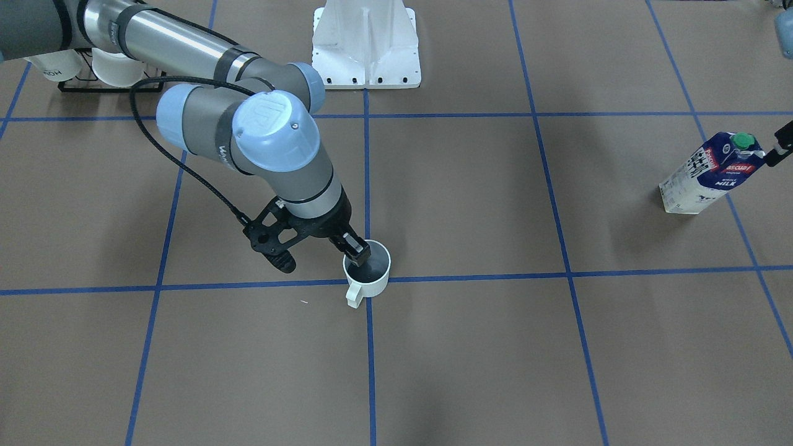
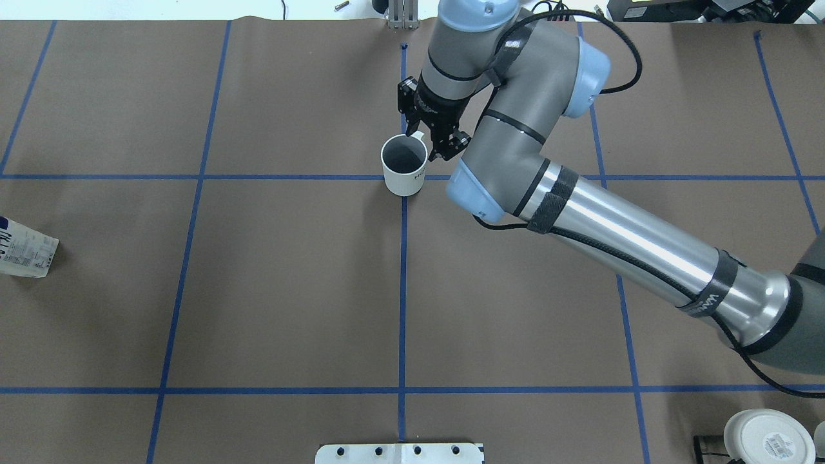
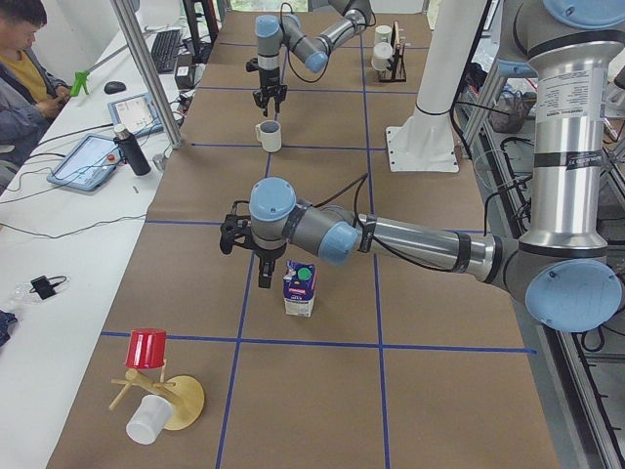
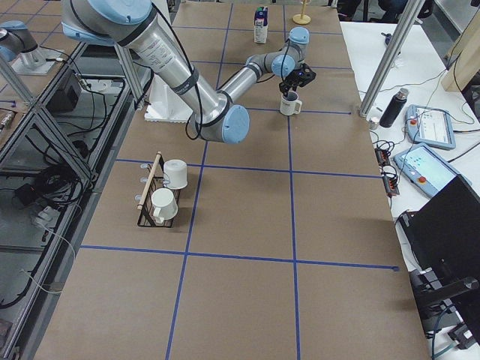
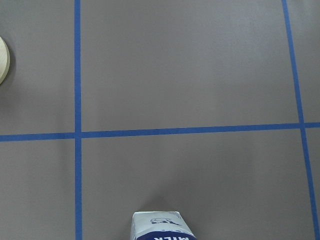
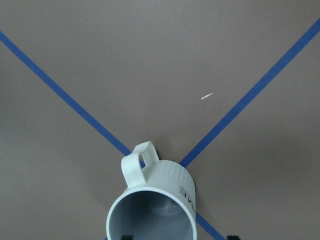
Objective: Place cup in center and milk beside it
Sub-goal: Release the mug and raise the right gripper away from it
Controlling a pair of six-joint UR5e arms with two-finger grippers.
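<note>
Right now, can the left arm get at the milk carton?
Probably yes. The left gripper hangs close beside the upright milk carton, with nothing between them; the right gripper is far off at the cup.

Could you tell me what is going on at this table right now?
The right pincer is at the rim of the cup, which stands at the middle of the table; its jaws look apart. The milk stands upright toward the robot's left end, with the left pincer close beside its top. It is not yet beside the cup.
</note>
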